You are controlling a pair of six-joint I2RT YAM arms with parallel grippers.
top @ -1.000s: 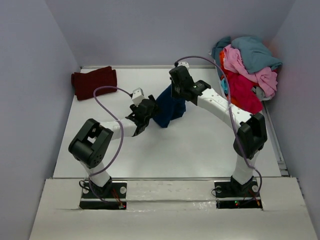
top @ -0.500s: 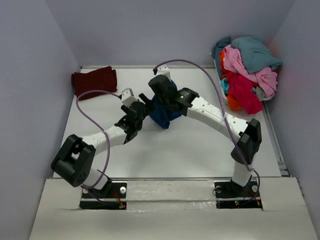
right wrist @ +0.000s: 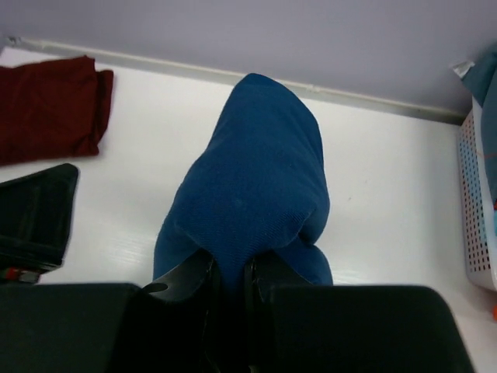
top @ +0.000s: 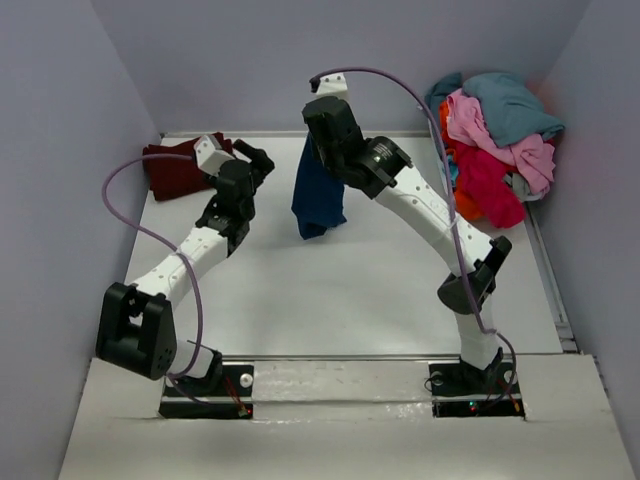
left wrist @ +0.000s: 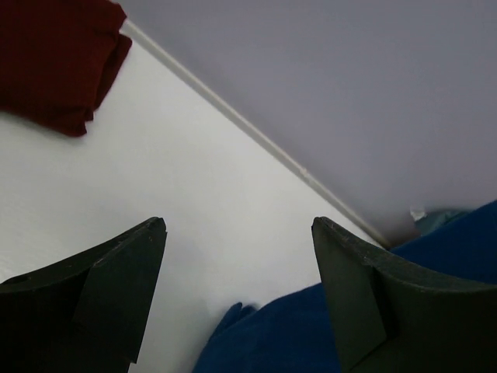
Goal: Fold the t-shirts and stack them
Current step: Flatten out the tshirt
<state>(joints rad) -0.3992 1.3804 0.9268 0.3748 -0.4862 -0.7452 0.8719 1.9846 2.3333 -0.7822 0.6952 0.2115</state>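
- In right pincer [right wrist: 231, 287]: closed down tight on a bunched top of blue shirt [right wrist: 248, 179], nothing else held.
- Straight below that grip: the shirt hanging as one long bundle, long axis near vertical, rumpled and not spread out.
- At its lower end: close to table [top: 350, 290]; cannot tell whether touching.
- To the left of the hanging cloth, lower than the right pincer: left pincer [left wrist: 238, 233], spread wide and holding nothing, with blue cloth showing low and to the right between its tips.
- Judged from that: nearer arm for the free lower hem is the left one; likely needs to catch a corner so the shirt can be pulled flat, with a risk of grabbing several layers of the bundle.
- Just beyond the left pincer, well left of the right one: maroon shirt [top: 180, 165], folded flat near the back wall, the probable base of the stack.
- Far to the right of the right pincer: pile [top: 495, 130] of unfolded shirts, teal and pink on top, red and orange under.
- Under the pile: white mesh basket [right wrist: 477, 194], heaped above its rim; contents lower down hidden.
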